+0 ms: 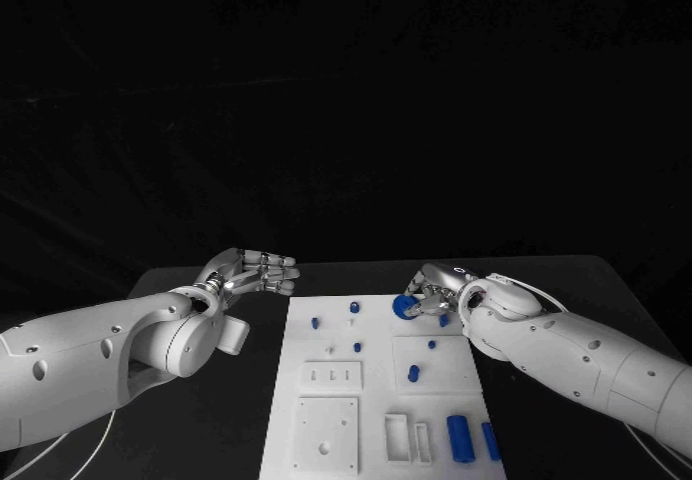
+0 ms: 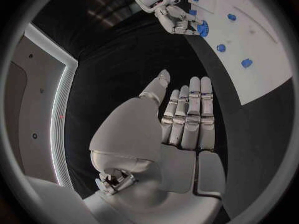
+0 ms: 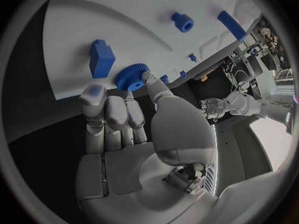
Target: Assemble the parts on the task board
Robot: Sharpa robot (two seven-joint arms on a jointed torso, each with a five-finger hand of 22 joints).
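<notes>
- Left hand (image 1: 248, 274): hovers over the black table (image 1: 606, 290) just off the far left corner of the task board (image 1: 378, 400). The left wrist view shows its fingers (image 2: 190, 114) straight and side by side with the thumb apart; it has hold of nothing.
- Task board: white plate lying in the middle of the table, with its long side running from the near edge towards the far edge.
- Small blue parts: two pegs (image 1: 352, 306) stand near the board's far left corner; further small ones sit around the board's middle (image 1: 414, 373).
- Blue bars (image 1: 460, 438): two long pieces lie side by side at the board's near right corner.
- Blue gear (image 1: 405, 305): at the board's far right edge, held at the fingertips of the right hand. The right wrist view shows its toothed rim (image 3: 131, 76) pinched between thumb and finger, just beside a blue block (image 3: 101, 57) on the board. Whether the gear touches the board cannot be told.
- Right hand (image 1: 437, 291): over the far right corner of the board, fingers curled in around the gear.
</notes>
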